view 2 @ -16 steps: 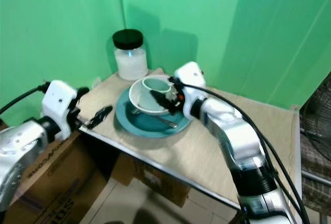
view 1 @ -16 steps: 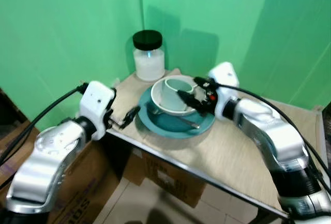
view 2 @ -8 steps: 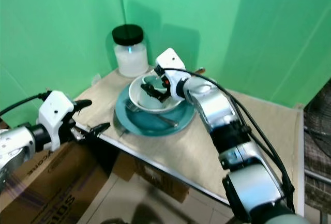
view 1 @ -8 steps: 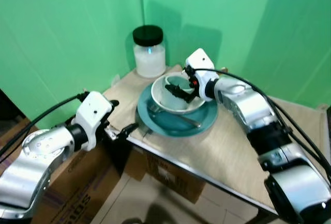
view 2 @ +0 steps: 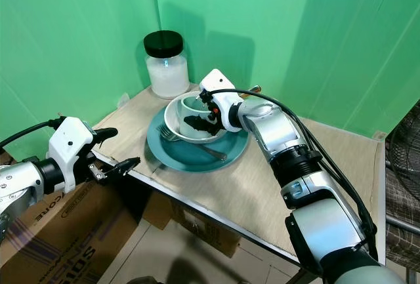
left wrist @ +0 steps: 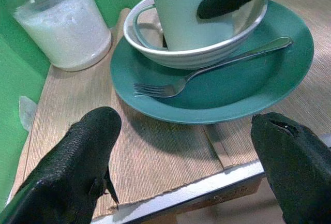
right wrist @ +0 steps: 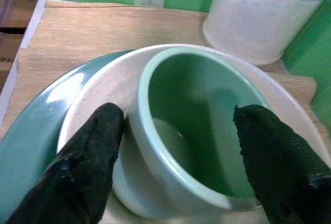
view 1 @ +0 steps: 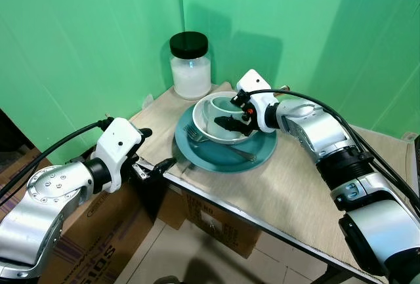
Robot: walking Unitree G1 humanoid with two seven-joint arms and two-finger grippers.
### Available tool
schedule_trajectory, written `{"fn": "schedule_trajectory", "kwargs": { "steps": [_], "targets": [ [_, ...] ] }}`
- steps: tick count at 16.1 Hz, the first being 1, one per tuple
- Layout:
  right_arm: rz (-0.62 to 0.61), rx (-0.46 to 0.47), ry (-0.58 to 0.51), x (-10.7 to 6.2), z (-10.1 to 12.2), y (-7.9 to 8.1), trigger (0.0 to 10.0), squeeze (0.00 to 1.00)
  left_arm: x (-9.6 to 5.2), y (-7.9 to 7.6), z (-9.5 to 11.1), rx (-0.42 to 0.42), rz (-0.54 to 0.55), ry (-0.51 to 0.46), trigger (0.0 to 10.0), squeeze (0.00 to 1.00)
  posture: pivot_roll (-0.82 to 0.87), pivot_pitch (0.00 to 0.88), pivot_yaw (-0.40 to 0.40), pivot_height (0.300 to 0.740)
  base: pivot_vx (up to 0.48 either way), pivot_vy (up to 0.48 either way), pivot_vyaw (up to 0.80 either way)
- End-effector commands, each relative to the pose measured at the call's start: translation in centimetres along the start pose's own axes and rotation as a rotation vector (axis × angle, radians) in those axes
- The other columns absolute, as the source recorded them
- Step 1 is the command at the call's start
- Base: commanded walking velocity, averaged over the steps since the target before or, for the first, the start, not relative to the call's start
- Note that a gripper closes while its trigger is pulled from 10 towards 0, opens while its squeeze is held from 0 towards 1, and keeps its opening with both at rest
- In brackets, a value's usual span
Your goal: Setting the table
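You are looking down at a wooden table point(view 1: 289, 185) set in a green-walled corner. At its far-left end sits a teal plate point(view 1: 262, 156). On the plate rests a white bowl point(view 1: 200, 117), and inside the bowl stands a pale green mug point(view 1: 220, 110), upright, mouth up — in the left wrist view its handle sticks out toward the jar side. A fork point(view 1: 213, 144) lies on the plate in front of the bowl, its long axis running from tines at about 9 o'clock to handle end at about 4 o'clock. A jar point(view 1: 191, 66) of white powder with a black lid stands just behind the plate, at roughly 11 o'clock from it.

Your right gripper point(right wrist: 176, 154) is at the mug with its fingers spread wide — one outside the mug wall, inside the bowl, the other across the mouth. Whether they touch the mug is unclear.

Your left gripper point(left wrist: 191, 157) hovers off the table's near-left edge, fingers wide apart, holding nothing. Cardboard boxes point(view 1: 118, 251) sit below.
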State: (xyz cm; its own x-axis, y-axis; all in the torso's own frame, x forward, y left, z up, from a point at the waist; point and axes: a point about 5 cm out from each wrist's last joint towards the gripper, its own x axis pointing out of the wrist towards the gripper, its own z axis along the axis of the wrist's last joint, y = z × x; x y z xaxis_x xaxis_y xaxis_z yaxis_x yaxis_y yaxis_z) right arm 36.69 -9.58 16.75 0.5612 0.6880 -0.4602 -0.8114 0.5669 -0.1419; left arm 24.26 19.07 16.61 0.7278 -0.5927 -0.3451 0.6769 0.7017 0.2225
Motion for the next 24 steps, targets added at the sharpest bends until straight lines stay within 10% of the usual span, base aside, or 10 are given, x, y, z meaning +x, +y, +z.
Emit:
{"fn": "schedule_trajectory", "kwargs": {
  "steps": [1,24],
  "targets": [
    [0.029,-0.025,0.028,0.0,0.3,0.0,0.0,0.0,0.1,-0.1,0.5,0.026,-0.014,-0.016,10.0,0.0,0.08,0.0,0.045,0.74,0.0,0.0,0.0],
    [0.094,-0.083,-0.024,-1.2,1.0,1.4,0.0,0.0,0.1,0.0,0.5,0.052,0.001,-0.029,10.0,0.0,0.09,0.0,0.03,0.74,0.0,0.0,0.0]
  ]
}}
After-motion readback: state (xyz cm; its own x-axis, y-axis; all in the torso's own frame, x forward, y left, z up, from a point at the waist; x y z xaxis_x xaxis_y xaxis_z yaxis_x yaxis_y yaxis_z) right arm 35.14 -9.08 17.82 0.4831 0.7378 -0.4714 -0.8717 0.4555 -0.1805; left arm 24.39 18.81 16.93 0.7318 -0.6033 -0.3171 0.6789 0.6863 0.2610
